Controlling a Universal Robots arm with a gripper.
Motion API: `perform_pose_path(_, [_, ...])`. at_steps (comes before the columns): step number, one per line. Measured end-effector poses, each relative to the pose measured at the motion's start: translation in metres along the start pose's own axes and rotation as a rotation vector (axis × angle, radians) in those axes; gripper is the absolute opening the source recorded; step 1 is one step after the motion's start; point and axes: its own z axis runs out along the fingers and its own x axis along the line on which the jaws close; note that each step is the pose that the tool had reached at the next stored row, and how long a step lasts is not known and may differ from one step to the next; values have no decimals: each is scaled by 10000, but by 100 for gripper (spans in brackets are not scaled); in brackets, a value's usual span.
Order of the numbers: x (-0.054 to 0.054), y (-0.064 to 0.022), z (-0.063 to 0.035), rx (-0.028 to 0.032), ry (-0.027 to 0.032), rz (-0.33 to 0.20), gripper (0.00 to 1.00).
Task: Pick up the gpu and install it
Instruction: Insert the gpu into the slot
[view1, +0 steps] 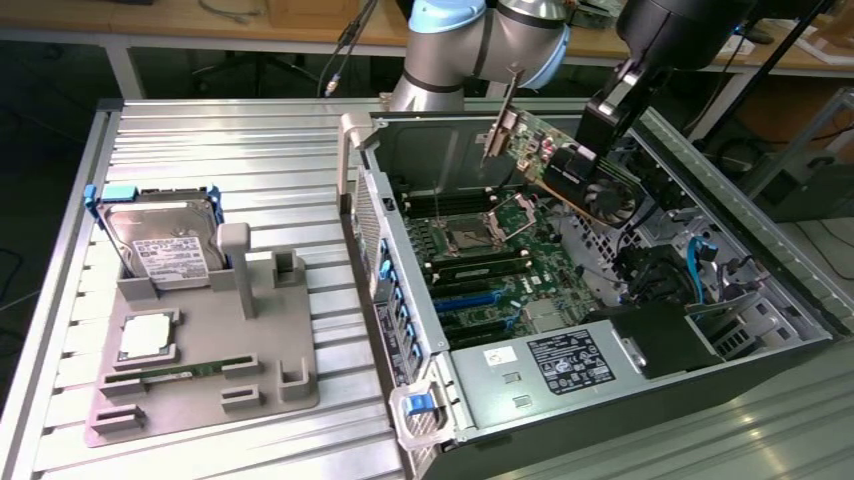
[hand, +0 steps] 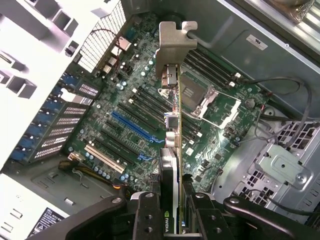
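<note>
A robotics lab set up for computer assembly: an industrial robot arm with pale blue joints holds a gpu over an opened desktop tower lying on a ribbed aluminium worktable. Beside the tower, a grey moulded fixture presents a hard drive and a memory stick in fitted slots. Wood-topped workbenches and hanging cables line the background.

Jaws hold the gpu tilted over the motherboard.
</note>
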Motion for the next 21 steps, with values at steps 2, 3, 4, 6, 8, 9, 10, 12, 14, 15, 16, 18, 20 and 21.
perform_pose_path(2, [0,0,0,-1,3,-59,27])
perform_pose_path(3, [0,0,0,-2,4,-90,27])
perform_pose_path(4, [0,0,0,-3,5,-119,27])
perform_pose_path(6, [0,0,0,-5,9,-193,27])
perform_pose_path(8, [0,0,0,-7,12,-264,27])
perform_pose_path(9, [0,0,0,-8,14,-311,27])
perform_pose_path(10, [0,0,0,-10,16,-374,27])
perform_pose_path(12, [0,0,-1,-12,24,-512,27])
perform_pose_path(14, [0,0,-1,-15,29,-633,27])
perform_pose_path(15, [0,0,0,-17,31,-683,27])
perform_pose_path(16, [0,0,0,-19,34,-764,27])
perform_pose_path(18, [0,0,0,-23,40,-910,27])
perform_pose_path(20, [0,0,0,-26,47,-1048,27])
perform_pose_path(21, [0,0,0,-28,49,-1100,27])
